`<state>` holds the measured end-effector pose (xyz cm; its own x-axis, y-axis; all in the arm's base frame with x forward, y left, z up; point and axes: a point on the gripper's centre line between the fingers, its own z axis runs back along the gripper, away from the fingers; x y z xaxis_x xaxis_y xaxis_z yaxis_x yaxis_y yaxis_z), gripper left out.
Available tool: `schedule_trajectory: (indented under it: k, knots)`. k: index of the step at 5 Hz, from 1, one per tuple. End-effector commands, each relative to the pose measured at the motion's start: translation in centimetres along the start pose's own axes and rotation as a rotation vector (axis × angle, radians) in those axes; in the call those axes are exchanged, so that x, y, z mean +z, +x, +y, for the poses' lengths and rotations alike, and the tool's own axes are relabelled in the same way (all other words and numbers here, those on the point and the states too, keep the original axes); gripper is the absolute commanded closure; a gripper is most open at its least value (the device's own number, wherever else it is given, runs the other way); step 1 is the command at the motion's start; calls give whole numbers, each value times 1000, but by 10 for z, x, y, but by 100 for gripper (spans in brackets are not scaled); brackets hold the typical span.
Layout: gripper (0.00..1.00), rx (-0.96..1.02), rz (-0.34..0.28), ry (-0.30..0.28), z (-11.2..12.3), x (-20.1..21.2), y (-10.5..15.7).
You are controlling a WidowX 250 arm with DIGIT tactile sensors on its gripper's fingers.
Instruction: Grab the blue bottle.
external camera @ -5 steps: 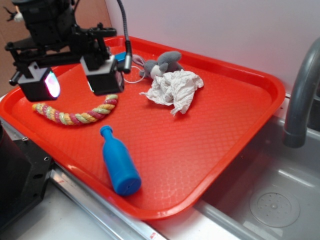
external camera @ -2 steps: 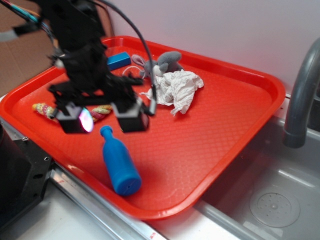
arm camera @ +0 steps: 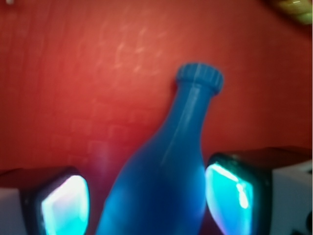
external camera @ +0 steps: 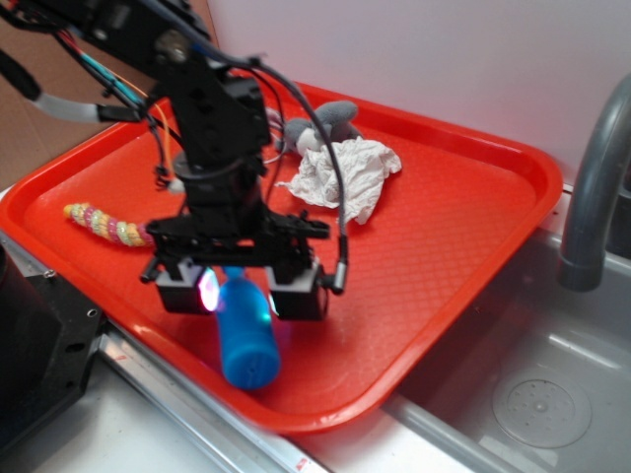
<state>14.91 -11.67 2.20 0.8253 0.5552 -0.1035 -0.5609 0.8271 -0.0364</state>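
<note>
Two fingers of the hand [external camera: 242,293] spread wide, straddling the blue bottle [external camera: 246,335] lying on its side at the lower left of the red tray [external camera: 444,256] in the exterior view. Body of the bottle between the pads, base toward the near rim of the tray, neck hidden under the black arm. From the wrist view, the same blue bottle [arm camera: 168,171] filling the lower middle of the frame, ridged cap toward the upper middle, one glowing finger pad [arm camera: 63,205] at lower left and another at lower right. A narrow gap visible between the left pad and the bottle; right pad very close to the body, contact impossible to tell through the blur. Hand [arm camera: 146,200] therefore open around the bottle, not clamped. Further back on the tray, a crumpled white cloth [external camera: 345,177] near the upper middle, touching a grey plush toy [external camera: 325,123] just behind it. A striped rope toy [external camera: 104,225] at the left, its right end hidden behind the arm. Tip of that rope [arm camera: 296,7] also showing in the upper right corner of the wrist view. A grey faucet [external camera: 596,187] at the right edge, over a steel sink [external camera: 532,394] in the lower right, beside the tray.
</note>
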Motion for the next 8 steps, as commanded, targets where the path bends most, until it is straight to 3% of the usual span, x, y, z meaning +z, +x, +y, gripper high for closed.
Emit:
schedule_trajectory:
  k: [1, 3, 4, 5, 6, 7, 8]
  knots:
    - [0, -62, 39, -52, -42, -4, 21]
    - [0, -135, -13, -45, -62, 0, 32]
    - [100, -207, -92, -74, -44, 8, -18]
    - [100, -211, -112, -68, -19, 19, -47]
    - [100, -194, -111, -61, -9, 37, -38]
    - [100, -128, -120, -88, 18, 71, -28]
    - [100, -87, -116, -96, 35, 107, 7]
